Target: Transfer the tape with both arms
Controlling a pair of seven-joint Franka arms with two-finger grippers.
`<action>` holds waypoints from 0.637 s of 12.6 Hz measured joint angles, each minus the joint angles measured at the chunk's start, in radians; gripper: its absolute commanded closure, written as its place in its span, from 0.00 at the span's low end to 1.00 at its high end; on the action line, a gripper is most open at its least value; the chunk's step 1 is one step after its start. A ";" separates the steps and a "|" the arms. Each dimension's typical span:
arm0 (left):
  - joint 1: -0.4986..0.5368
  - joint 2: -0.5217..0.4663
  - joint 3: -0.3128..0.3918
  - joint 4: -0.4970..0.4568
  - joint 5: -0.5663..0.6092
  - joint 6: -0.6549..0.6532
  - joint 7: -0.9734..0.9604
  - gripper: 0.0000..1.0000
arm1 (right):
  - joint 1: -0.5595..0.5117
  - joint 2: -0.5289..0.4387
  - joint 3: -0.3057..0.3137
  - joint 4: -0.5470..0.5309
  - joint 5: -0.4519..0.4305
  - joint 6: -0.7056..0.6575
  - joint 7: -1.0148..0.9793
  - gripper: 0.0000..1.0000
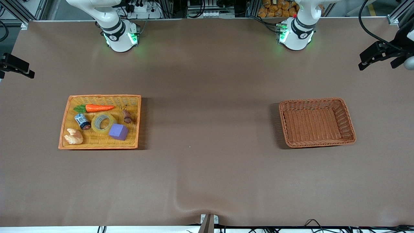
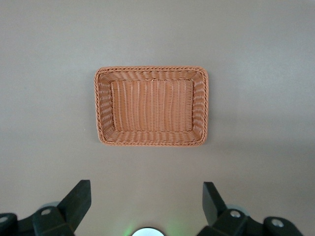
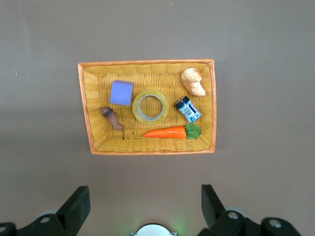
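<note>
The yellow translucent tape roll (image 1: 103,123) lies flat in the yellow-orange wicker tray (image 1: 100,96) toward the right arm's end of the table, touching the purple cube (image 1: 118,131). It also shows in the right wrist view (image 3: 150,106). My right gripper (image 3: 145,194) is open and empty, high above the table beside the tray (image 3: 147,150). My left gripper (image 2: 146,189) is open and empty, high above the table beside the brown wicker basket (image 2: 151,143). In the front view both arms' green-lit bases show; the grippers are in view at the side edges there.
The tray also holds a carrot (image 1: 97,107), a small dark can (image 1: 82,121), a bread-like piece (image 1: 74,136) and a brown piece (image 1: 126,116). The empty brown basket (image 1: 318,144) stands toward the left arm's end. My black grippers stick in at both table ends.
</note>
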 measured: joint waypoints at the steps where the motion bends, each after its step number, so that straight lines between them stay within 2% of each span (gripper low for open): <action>1: 0.000 0.000 0.000 0.000 0.000 0.000 0.000 0.00 | 0.001 0.000 0.000 0.000 0.000 0.008 0.000 0.00; 8: 0.001 0.006 0.005 -0.003 0.000 -0.006 0.000 0.00 | 0.014 0.001 0.000 -0.005 0.000 0.037 0.000 0.00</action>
